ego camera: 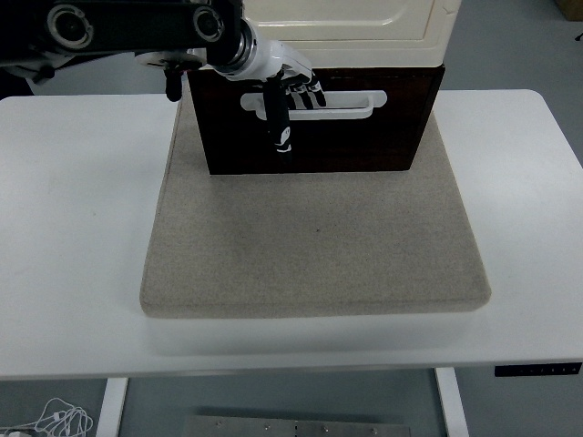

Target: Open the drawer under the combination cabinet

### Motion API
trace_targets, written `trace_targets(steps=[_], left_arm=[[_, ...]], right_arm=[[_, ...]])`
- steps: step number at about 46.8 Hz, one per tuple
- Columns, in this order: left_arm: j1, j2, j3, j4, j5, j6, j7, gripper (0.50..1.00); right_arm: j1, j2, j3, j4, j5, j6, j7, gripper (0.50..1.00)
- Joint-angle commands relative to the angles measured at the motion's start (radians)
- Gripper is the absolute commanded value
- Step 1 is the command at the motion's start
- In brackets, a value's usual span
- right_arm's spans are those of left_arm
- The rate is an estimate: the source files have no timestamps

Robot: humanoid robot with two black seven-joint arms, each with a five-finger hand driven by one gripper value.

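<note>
Left hand curls its fingers on the white handle of the dark drawer — rigid, likely free-sliding — the proper hold.

Cabinet: cream body, standing at the far edge of the mat, top cut off by the frame.
Drawer: dark brown front under the cabinet, facing the mat's near side; front stands slightly forward of the cabinet.
Handle: white horizontal bar loop, across the drawer front's upper half, above the mat.
</note>
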Motion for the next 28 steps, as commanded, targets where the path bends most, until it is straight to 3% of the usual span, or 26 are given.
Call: trace_targets(steps=[1,28], left_arm=[[0.000,0.000,0.000,0.000,0.000,-0.005,0.000,1.000],[-0.008,0.003,-0.005,-0.002,0.000,-0.100,-0.002,1.000]], right_arm=[[0.000,0.000,0.000,0.000,0.000,0.000,0.000,0.926],[0.000,0.000,0.000,-0.001,0.000,0.000,0.000,0.926]])
